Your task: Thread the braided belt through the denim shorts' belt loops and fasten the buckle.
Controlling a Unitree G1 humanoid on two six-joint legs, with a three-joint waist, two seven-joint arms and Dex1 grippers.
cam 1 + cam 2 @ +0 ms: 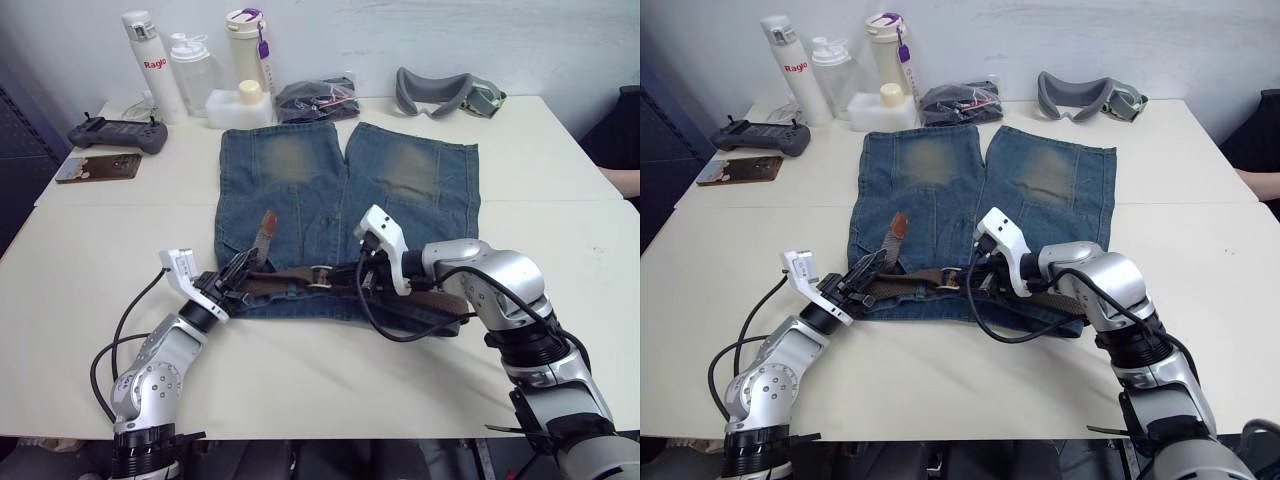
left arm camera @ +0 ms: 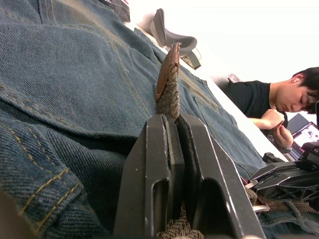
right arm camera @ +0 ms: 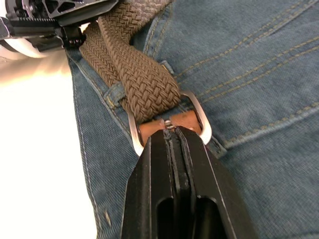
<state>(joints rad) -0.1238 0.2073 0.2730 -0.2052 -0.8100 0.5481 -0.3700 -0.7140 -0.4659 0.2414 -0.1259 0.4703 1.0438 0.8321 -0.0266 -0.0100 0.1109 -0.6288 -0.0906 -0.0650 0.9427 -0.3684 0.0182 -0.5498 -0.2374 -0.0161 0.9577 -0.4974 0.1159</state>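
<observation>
- The denim shorts [image 1: 345,215] lie flat on the counter [image 1: 330,370], waistband toward the robot, both legs pointing away.
- One braided belt [image 1: 300,280] runs along the waistband, its long axis left to right; its leather tip [image 1: 266,228] is turned up and points away from the robot, over the left leg.
- The left gripper [image 1: 238,270] is at the waistband's left end, its fingers [image 2: 164,169] clamped flat on the belt just below the tip.
- One silvery buckle [image 3: 169,122] sits mid-waistband; the woven strap passes through its frame.
- The right gripper [image 1: 362,268] is just right of the buckle, its fingers [image 3: 174,169] pressed together on the brown leather trim at the pin.
- One belt loop [image 3: 115,93] shows beside the buckle with the strap over it; the others are hard to make out under belt and grippers.
- At the far edge stand four bottles [image 1: 190,70], one black bundle [image 1: 318,100] and one grey goggle [image 1: 440,92].
- A person [image 2: 279,107] sits beyond the counter, partly cut off.
</observation>
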